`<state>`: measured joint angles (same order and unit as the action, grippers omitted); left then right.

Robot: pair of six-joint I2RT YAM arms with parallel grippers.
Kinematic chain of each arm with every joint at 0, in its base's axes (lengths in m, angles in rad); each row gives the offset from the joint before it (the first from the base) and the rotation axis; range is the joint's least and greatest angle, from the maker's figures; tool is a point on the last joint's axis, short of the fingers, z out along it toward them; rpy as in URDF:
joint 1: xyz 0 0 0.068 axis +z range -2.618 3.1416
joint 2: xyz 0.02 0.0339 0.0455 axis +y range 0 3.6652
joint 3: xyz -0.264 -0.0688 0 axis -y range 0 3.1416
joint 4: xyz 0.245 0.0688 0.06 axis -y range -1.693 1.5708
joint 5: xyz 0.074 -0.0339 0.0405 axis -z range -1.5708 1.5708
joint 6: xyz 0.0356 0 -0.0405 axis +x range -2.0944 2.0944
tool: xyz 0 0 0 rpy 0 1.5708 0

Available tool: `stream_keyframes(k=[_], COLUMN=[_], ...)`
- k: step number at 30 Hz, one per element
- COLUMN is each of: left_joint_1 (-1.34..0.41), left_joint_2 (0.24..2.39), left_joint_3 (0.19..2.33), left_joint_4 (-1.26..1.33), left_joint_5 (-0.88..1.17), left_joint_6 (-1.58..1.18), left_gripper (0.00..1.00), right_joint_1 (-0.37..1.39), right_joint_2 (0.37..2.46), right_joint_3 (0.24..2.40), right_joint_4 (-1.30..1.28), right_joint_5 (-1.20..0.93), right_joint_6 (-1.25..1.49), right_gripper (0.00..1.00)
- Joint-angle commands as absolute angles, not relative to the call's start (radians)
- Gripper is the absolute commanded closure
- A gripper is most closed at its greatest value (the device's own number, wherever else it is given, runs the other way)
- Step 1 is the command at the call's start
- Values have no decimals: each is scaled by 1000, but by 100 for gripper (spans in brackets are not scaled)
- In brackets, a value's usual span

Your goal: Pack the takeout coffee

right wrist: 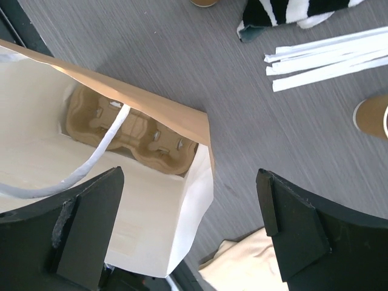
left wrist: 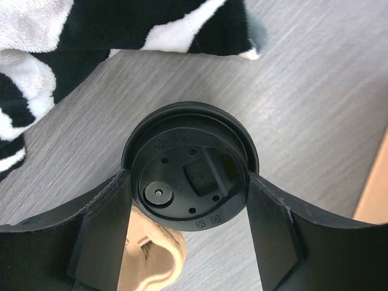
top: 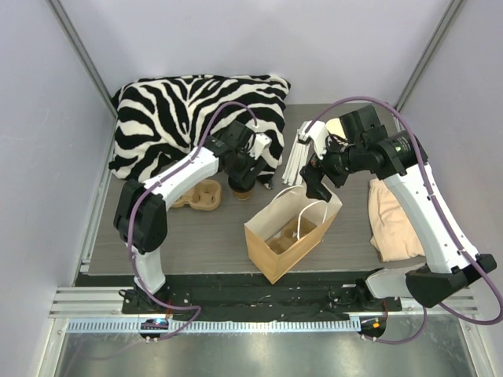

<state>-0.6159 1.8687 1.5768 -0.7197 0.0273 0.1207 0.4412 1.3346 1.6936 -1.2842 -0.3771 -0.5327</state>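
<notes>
Takeout coffee (left wrist: 182, 151) is gripped at its black lid between the fingers (left wrist: 103, 236) of the left gripper (top: 242, 174), just in front of the zebra-striped cushion (top: 189, 110). Whether the cup rests on the table (top: 196, 243) cannot be told. A pulp cup carrier (top: 201, 195) lies just to its left. The open paper bag (top: 263, 247) stands to its right, near but apart. A second carrier (right wrist: 121, 130) is seen at the bag's bottom, and a white handle (right wrist: 91, 163) is draped across the opening. The right gripper (right wrist: 191, 182) is spread wide and empty above the bag's far rim. White strips (right wrist: 327, 60), a tan cup (right wrist: 371, 115) and a beige cloth (top: 393, 220) are laid farther right.
</notes>
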Motion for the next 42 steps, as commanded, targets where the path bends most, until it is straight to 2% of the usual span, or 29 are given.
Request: stream_keyframes(k=[1, 9, 12, 19, 24, 27, 28, 30, 31, 32, 36, 42], left_joint_1=[-601, -517, -471, -437, -436, -436, -436, -436, -437, -437, -451, -552], left_joint_2=[1761, 1665, 1638, 1574, 1523, 1484, 1468, 1424, 1413, 1405, 1411, 1394], left_joint_3=[1583, 1673, 1747, 1968, 1990, 1996, 1994, 1991, 1997, 2005, 2092, 2160], left_joint_4=[-727, -819, -867, -1012, -1045, -1061, -1063, -1054, -1051, -1054, -1150, -1197], left_joint_5=[83, 241, 320, 428, 454, 477, 494, 555, 572, 589, 696, 681], left_joint_6=[123, 92, 95, 149, 141, 147, 169, 186, 192, 211, 293, 400], left_gripper=[67, 70, 70, 72, 72, 73, 73, 73, 73, 73, 73, 73], right_joint_1=[425, 382, 379, 376, 374, 374, 374, 374, 374, 376, 374, 399], right_joint_2=[1296, 1296, 1301, 1301, 1299, 1305, 1308, 1322, 1331, 1341, 1402, 1404], right_joint_3=[1718, 1712, 1709, 1663, 1609, 1594, 1600, 1638, 1658, 1696, 1764, 1790], right_joint_4=[-1299, -1321, -1333, -1333, -1289, -1266, -1255, -1229, -1224, -1218, -1247, -1239], right_joint_5=[-350, -360, -370, -367, -351, -360, -359, -359, -364, -367, -443, -469], right_joint_6=[-453, -428, -425, -416, -410, -413, -417, -446, -457, -465, -514, -574], right_gripper=[0, 1, 4, 36, 46, 63, 72, 83, 94, 98, 99, 99])
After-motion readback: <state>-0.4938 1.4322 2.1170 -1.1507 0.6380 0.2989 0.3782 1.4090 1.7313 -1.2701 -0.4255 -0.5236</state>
